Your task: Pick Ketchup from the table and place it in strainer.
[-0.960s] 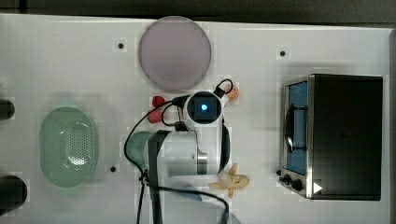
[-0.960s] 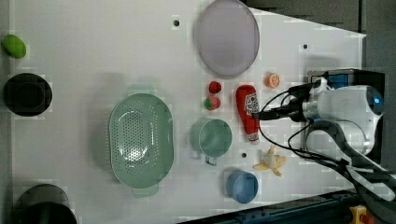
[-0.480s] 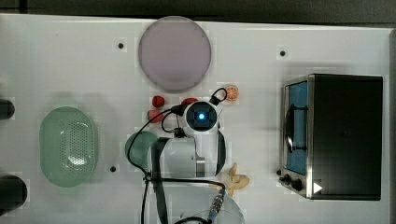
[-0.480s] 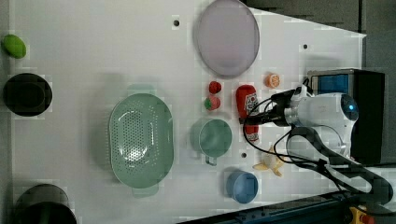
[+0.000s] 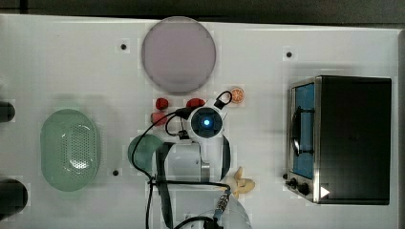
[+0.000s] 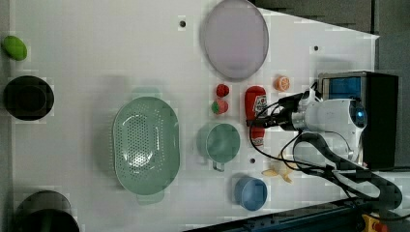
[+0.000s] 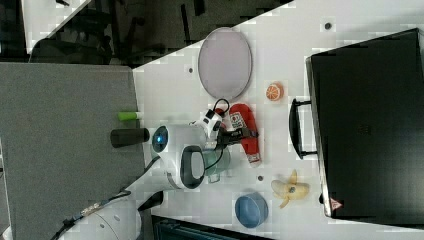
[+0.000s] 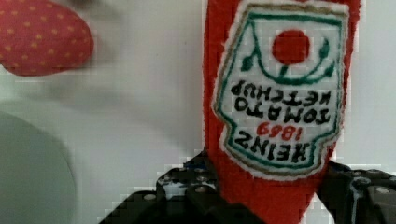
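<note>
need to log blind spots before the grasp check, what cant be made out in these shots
- Ketchup: the wrist view's edges cut off both its ends; in the top view the arm covers most of it.
- Gripper: whether its fingers press the ketchup cannot be told; the wrist view's edge crops them.
- Strawberry: blurred and partly out of the wrist view.
- Strainer: its holes show in the left view, too small to count.

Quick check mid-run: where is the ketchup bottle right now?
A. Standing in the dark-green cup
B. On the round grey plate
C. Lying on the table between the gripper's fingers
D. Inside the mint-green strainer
C: the ketchup lies flat on the white table with the gripper straddling its lower body, apart from the strainer.
</note>
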You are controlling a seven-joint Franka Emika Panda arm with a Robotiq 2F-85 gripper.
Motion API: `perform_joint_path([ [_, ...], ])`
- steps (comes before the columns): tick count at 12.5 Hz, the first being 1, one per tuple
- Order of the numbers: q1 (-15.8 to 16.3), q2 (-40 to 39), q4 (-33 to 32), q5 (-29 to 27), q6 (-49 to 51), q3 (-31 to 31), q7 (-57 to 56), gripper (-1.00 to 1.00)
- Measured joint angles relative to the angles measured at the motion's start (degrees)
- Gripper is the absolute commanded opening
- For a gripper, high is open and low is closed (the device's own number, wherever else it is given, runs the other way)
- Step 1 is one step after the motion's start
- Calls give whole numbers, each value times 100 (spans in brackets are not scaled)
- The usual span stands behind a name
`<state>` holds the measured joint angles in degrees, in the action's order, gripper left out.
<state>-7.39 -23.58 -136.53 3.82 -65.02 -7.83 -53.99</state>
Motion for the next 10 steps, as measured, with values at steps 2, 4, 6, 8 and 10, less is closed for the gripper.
perform_joint_path([
  [2,52,83,-45,0,-28,39,0,18],
  [4,52,358,-34,7,252,47,0,18],
  [6,50,890,-45,6,898,67,0,18],
  [8,40,1607,0,0,1555,105,0,18],
  [10,-4,2258,291,3,2451,92,0,18],
])
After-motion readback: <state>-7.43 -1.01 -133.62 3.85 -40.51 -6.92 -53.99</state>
